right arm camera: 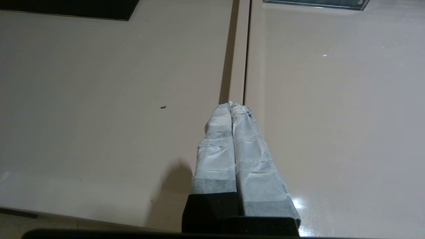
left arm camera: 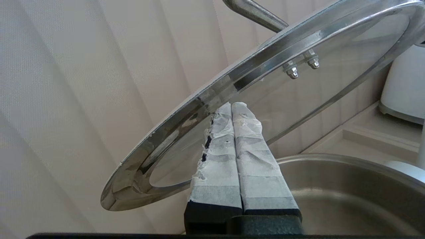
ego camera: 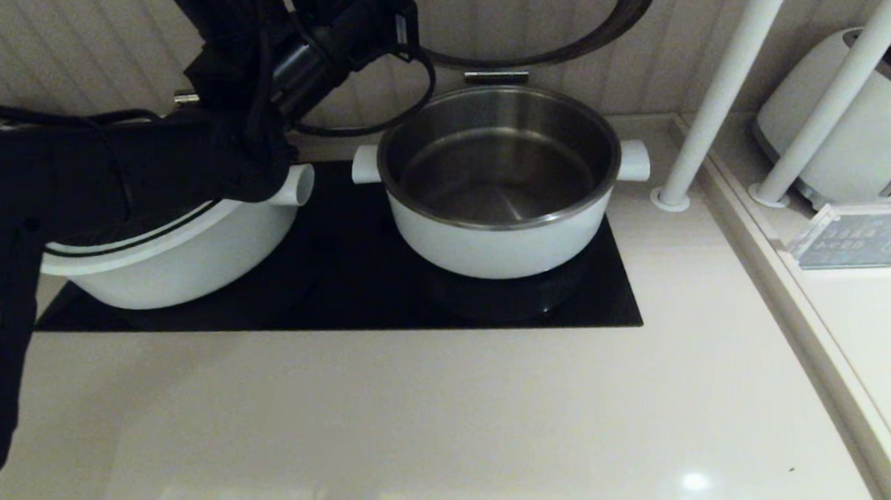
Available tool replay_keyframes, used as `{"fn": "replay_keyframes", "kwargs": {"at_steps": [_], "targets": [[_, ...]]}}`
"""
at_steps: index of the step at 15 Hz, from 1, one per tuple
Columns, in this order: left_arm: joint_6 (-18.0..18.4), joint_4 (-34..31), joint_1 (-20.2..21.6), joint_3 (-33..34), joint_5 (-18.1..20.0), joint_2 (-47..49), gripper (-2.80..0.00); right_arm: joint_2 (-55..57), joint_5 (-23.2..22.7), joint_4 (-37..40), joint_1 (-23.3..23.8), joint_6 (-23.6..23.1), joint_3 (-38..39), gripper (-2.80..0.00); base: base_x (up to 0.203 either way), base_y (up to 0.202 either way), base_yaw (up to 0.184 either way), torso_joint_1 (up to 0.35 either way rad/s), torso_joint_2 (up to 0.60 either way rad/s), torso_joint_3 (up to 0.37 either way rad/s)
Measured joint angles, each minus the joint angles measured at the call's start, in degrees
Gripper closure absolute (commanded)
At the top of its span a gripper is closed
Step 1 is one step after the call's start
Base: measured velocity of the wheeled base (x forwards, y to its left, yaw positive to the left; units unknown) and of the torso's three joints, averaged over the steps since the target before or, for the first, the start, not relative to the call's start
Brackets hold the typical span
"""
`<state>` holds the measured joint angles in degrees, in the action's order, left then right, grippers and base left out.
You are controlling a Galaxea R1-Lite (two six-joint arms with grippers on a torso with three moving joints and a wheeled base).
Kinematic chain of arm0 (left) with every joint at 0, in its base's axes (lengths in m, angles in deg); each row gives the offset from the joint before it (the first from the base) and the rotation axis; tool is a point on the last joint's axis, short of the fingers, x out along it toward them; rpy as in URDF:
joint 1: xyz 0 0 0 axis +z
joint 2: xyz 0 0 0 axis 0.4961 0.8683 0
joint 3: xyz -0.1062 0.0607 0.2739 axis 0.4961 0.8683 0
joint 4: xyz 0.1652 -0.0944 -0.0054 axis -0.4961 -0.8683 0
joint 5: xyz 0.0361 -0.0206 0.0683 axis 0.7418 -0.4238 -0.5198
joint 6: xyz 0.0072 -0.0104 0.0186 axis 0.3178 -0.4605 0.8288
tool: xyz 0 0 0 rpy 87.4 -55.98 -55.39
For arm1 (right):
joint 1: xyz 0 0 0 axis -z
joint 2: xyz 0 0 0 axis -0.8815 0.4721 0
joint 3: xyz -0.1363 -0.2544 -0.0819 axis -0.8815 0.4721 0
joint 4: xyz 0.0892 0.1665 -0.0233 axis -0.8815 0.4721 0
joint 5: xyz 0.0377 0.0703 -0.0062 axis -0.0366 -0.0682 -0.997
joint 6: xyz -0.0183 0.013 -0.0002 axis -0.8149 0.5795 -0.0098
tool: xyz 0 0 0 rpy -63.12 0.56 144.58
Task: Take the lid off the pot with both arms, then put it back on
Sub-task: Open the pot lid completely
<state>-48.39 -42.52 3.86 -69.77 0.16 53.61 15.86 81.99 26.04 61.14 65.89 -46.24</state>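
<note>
A: Head view first: what is the setting?
B: A glossy beige counter (ego camera: 426,424) before a ribbed wall, with a black glass hob (ego camera: 354,288). Two white pots: the open steel-lined pot (ego camera: 500,187) at centre, a second pot (ego camera: 179,253) at nine o'clock under the black left arm (ego camera: 96,180). The round lid (ego camera: 625,10) hangs at twelve o'clock above the open pot. Two white poles (ego camera: 724,81) and one white toaster (ego camera: 852,119) stand at two o'clock.
A: Left wrist view?
B: The left gripper (left arm camera: 231,105) has its two tape-wrapped fingers pressed together on the tilted glass lid's steel rim, above the pot.
A: Right wrist view?
B: The right gripper (right arm camera: 231,105) hovers over bare counter, its two taped fingers closed on nothing.
</note>
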Motion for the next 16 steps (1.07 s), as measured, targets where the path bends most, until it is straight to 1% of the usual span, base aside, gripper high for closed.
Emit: {"fn": "replay_keyframes", "kwargs": {"at_steps": [16], "targets": [[-0.1,1.0,1.5,-0.7,-0.5,-1.5,0.00,0.0,0.0,0.0,0.0,0.0,0.0,0.00,0.000,0.000,0.000,0.000,0.00,0.000]]}}
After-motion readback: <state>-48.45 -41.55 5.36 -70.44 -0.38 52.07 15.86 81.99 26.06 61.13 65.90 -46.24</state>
